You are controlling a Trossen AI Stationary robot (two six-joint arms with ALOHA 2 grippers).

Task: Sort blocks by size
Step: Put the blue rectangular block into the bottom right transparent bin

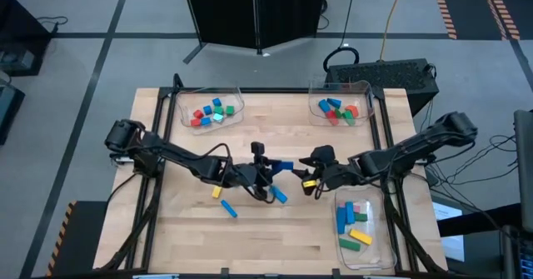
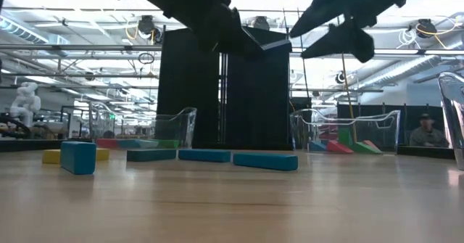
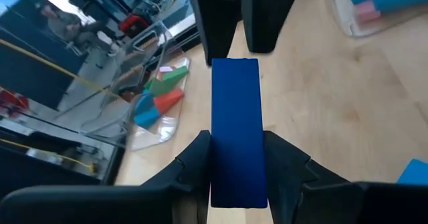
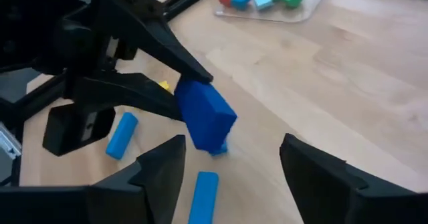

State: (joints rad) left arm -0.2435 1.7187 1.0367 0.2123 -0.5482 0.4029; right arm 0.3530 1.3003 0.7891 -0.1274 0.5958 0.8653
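Blocks are the business here, and one dark blue bar (image 3: pixel 235 130) is being held above the middle of the table, pinched at one end between the fingers of the left gripper (image 1: pixel 268 170), its free end pointing toward the right arm. Holding it out like that looks like an offer for a hand-over, since the tray of longer blocks (image 1: pixel 366 254) is sitting on the right arm's side. The right gripper (image 1: pixel 310 172) is facing the bar with its fingers spread wide and touching nothing; its wrist view shows the bar lying just ahead of the gap between them.

Loose blocks are still lying on the wood beneath and beside the two grippers: a light blue bar (image 1: pixel 279 196), another light blue bar (image 1: pixel 229 209) and a small yellow block (image 1: pixel 216 192). At the far edge, the left far tray (image 1: pixel 236 106) and the right far tray (image 1: pixel 365 91) are each holding small mixed pieces. Nothing is standing between the bar and the open fingers; the closeness of the two grippers themselves seems the main risk.
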